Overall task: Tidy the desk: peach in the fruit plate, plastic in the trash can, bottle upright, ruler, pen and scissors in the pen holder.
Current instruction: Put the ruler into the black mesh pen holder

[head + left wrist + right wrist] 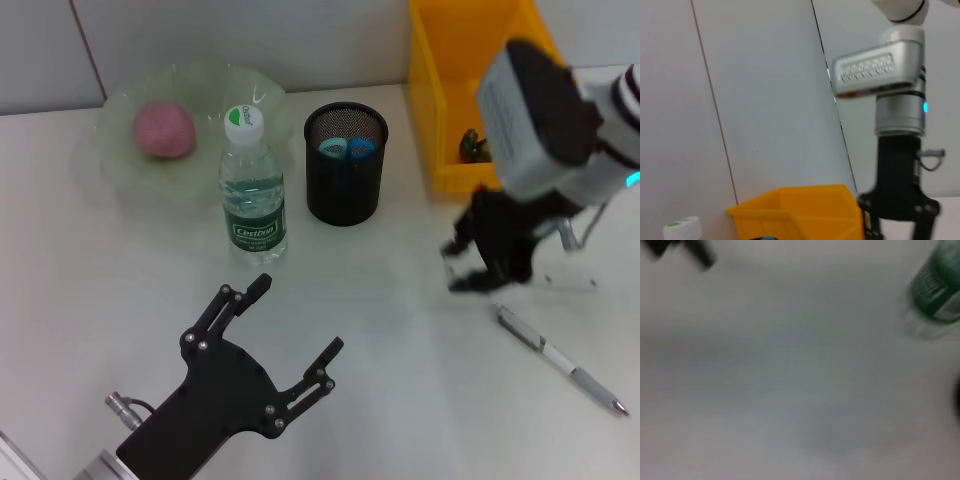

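Judged most likely to go wrong: a missed or skewed pickup on the right side of the head view. Right end effector [478,268] low over the table [400,300], just above the upper end of the pen [560,358]; open or closed, cannot tell. By its fingertips a faint clear strip [570,283], possibly the ruler, too pale to confirm; held or not, cannot tell. Coming down off-centre could leave it tilted for the narrow pen holder [346,163]. Carrying anything long to that holder also risks clipping the yellow bin [440,120] close by.

A 2nd risk: left end effector [297,316], fingers spread wide and gripping nothing, parked in the lower left just below the upright bottle [253,190]. Any forward drift could topple it.

Peach [165,130] already in the fruit plate [120,100], upper left; something blue already inside the holder.

Shown only by the head view: the whole layout. Shown only by the left wrist view: the right arm from the side, with bin [800,210] and bottle cap [682,227] along the bottom edge, but no table contact. Offered by the right wrist view: bare table and the bottle [935,295] at upper right, no pen.
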Available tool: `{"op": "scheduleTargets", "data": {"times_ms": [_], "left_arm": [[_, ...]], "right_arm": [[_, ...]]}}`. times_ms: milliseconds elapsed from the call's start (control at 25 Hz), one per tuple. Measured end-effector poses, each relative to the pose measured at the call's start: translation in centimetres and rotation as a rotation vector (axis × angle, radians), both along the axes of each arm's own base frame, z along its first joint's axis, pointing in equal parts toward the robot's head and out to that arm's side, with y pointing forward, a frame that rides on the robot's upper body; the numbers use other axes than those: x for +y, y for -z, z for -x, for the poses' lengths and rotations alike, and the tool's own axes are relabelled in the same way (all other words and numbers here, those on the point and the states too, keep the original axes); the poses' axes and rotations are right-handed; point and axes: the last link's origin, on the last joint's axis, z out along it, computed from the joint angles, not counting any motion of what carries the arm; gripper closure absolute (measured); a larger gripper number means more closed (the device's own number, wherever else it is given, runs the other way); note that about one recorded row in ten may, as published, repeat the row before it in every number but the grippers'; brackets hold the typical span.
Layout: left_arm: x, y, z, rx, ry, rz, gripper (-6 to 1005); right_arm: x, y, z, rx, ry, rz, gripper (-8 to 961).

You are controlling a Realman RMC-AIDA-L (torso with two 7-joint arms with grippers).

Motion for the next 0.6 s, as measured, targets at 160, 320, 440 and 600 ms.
{"op": "scheduleTargets", "data": {"times_ms": [160, 320, 440, 600], "left_arm": [[0.0, 0.0, 0.0, -0.004, 0.001, -0.003, 148], [0.1, -0.2, 0.0, -0.01, 0.005, -0.01, 148], [0.1, -0.2, 0.0, -0.01, 0.005, -0.01, 148], [0.0, -0.2, 0.0, -0.009, 0.004, -0.006, 148]], "right_arm": [[1.0, -0.8, 0.5, 0.082, 0.004, -0.09, 557], [2.0, -1.5, 1.3, 0.188, 0.013, -0.183, 558], [2.4, -1.8, 1.7, 0.222, 0.011, -0.217, 558], [2.6, -2.7, 2.7, 0.263, 0.001, -0.26, 558]]}}
